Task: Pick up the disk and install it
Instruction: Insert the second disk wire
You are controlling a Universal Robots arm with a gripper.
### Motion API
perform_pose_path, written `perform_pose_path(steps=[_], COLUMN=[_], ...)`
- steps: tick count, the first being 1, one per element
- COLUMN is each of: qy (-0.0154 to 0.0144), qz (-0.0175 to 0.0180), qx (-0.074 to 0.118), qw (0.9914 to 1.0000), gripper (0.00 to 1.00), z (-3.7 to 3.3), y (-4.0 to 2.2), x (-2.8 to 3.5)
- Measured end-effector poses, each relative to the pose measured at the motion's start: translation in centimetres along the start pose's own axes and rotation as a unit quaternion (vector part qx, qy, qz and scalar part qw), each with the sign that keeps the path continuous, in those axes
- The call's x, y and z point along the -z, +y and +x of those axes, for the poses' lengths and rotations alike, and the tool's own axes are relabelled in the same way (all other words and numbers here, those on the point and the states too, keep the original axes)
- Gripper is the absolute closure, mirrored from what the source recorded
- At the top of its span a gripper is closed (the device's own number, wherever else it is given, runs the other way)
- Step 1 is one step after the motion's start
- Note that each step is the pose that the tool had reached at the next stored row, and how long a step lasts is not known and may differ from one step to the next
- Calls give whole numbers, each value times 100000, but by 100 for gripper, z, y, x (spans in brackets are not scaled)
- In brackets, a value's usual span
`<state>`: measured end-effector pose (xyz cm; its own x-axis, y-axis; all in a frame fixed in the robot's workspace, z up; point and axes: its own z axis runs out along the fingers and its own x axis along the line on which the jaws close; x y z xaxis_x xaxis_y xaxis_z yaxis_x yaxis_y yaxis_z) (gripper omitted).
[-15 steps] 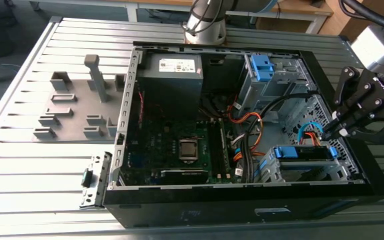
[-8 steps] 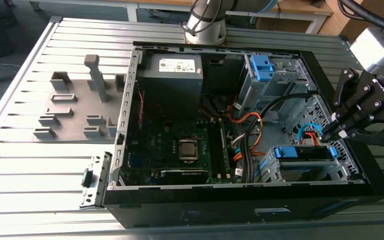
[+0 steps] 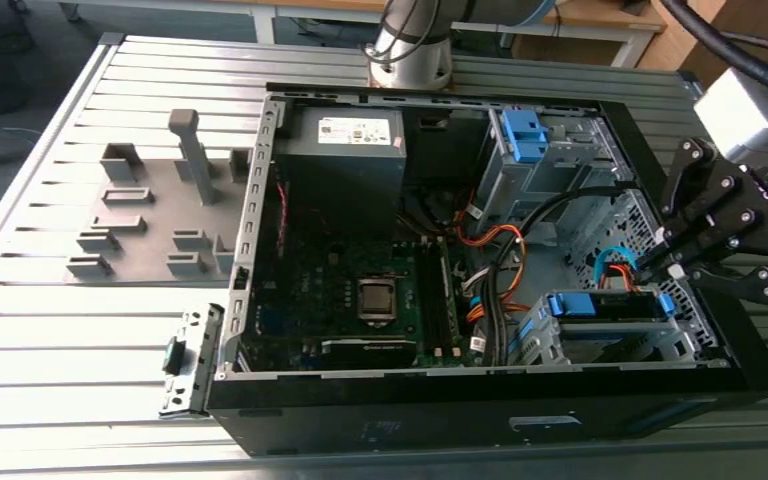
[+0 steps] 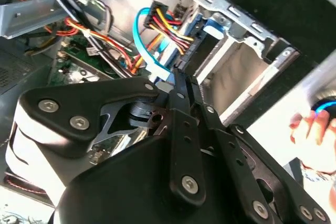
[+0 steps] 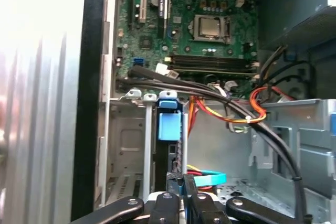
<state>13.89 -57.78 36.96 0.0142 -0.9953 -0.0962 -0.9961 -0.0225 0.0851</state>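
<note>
The insertion step is in hand. The disk stands on edge in the drive cage, at the corner of the computer case where its near rim meets the exterior view's right. The gripper has its 2 fingers drawn together, pinching the blue cable. The disk's long axis runs along that near rim, blue tab leading toward the motherboard. Plugging the cable in, I judge, calls for a straight push into the disk's socket, clear of the orange cables.
</note>
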Motion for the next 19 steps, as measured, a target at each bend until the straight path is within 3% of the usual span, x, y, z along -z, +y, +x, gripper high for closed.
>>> perform_pose_path(steps=[2, 4, 12, 19], qy=[-561, -800, -836, -1298], qz=[12, 13, -1, 6], qx=[47, 71, 69, 112], qw=[99998, 99997, 99996, 99992], gripper=[84, 84, 84, 84], z=[34, 83, 113, 94], y=[22, 26, 14, 7], x=[-10, -33, -173, -235])
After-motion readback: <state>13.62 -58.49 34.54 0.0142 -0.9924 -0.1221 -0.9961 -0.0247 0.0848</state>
